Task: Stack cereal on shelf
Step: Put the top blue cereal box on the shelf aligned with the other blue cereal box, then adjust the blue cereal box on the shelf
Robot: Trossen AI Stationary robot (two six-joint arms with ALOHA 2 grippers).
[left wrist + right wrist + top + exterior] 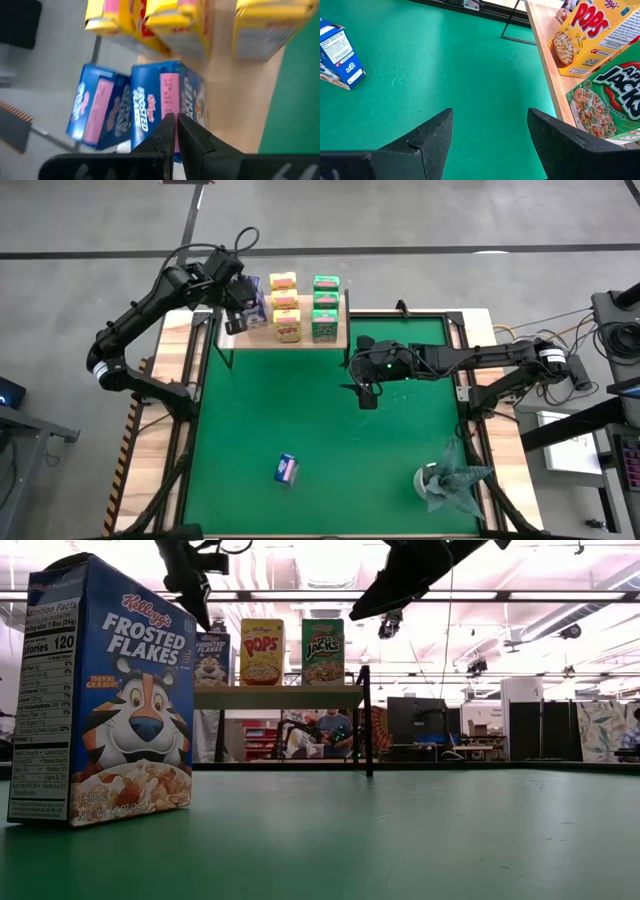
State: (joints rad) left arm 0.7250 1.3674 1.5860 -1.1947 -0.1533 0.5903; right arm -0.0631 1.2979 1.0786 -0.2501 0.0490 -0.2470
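The wooden shelf [258,336] stands at the mat's far edge and also shows in the low view [280,697]. On it stand a column of yellow boxes [285,305], a column of green boxes [325,305] and two blue boxes [97,115] at its left end. My left gripper [237,312] is shut right over one blue box [165,95]. Another blue box [286,469] stands upright on the mat, near the front. My right gripper [367,395] is open and empty over the mat, by the shelf's right end. My left gripper's shut fingertips [167,125] point down over the top face of the blue box [170,85] on the shelf's left end. Whether they touch it I cannot tell.
A grey-green foil-like wad [450,485] on a white base sits at the mat's near right corner. The green mat [330,430] is bare between the shelf and the lone blue box. The shelf's black posts [367,720] stand on the mat's far side.
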